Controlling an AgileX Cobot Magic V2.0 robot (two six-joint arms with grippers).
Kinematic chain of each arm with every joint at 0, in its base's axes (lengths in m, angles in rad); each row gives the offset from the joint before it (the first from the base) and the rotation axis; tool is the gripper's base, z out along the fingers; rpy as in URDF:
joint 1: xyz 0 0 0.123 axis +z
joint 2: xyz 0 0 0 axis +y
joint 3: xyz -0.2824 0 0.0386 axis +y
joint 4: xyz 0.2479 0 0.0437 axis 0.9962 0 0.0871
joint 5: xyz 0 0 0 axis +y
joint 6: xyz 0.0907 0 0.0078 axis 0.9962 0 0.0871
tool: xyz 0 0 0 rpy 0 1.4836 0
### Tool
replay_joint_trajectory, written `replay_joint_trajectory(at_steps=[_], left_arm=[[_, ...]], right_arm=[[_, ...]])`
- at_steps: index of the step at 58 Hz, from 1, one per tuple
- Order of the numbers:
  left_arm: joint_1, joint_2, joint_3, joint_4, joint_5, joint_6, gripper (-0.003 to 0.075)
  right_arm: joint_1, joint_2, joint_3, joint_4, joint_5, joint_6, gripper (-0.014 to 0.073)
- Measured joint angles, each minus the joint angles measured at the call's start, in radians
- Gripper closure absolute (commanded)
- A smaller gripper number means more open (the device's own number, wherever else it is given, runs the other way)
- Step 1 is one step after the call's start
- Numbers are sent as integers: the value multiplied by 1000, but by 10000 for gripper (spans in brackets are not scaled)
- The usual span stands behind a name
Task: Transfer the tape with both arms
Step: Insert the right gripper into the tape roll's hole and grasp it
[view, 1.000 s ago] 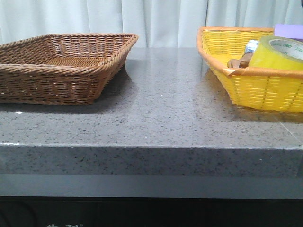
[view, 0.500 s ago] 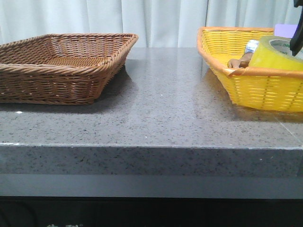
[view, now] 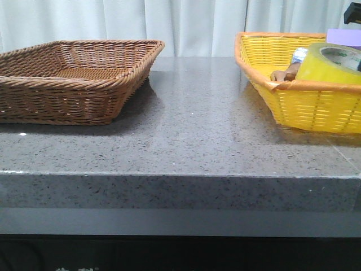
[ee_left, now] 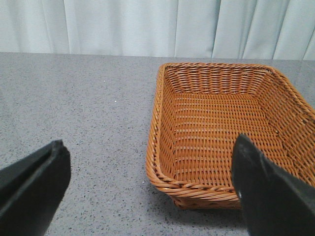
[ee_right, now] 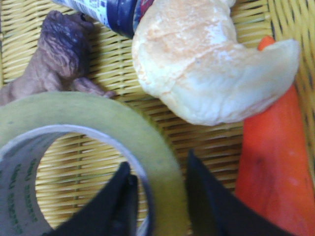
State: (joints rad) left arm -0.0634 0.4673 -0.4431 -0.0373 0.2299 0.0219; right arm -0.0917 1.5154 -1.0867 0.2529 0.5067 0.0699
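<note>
1. The right gripper (ee_right: 157, 196) straddles the wall of the tape (ee_right: 98, 142): one finger sits inside the core, the other outside the yellow winding. The fingers look close against the wall on both sides, but full clamping cannot be confirmed.
2. The tape lies in the yellow basket (view: 299, 107) at the right side of the table (view: 192, 130), leaning against the near wall with its top above the rim.
3. Handling, as judged: the roll is stiff and fairly heavy for its size. The outer winding is smooth and probably slippery; the white core gives a firmer surface. A grip across the wall, core to winding, is the sound choice and should not crush it.
4. Around the roll in that basket lie a brown toy (ee_right: 59, 54), a bread piece (ee_right: 197, 64), an orange carrot-like item (ee_right: 275, 162) and a bottle (ee_right: 108, 10). The toy touches the roll or lies just beside it.
5. The left gripper (ee_left: 147, 191) is spread wide and holds nothing. It hovers above the table beside the brown basket (ee_left: 221, 128), which appears empty.
</note>
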Motion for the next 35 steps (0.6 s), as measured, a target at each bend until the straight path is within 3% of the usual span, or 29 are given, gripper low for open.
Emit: replay_joint_trajectory(at_steps=[7, 35], left_arm=[[0, 0, 0, 0, 0, 0, 68], [0, 0, 0, 0, 0, 0, 68]], right_arm=[[0, 4, 0, 0, 2, 0, 544], [2, -171, -65, 0, 109, -5, 546]])
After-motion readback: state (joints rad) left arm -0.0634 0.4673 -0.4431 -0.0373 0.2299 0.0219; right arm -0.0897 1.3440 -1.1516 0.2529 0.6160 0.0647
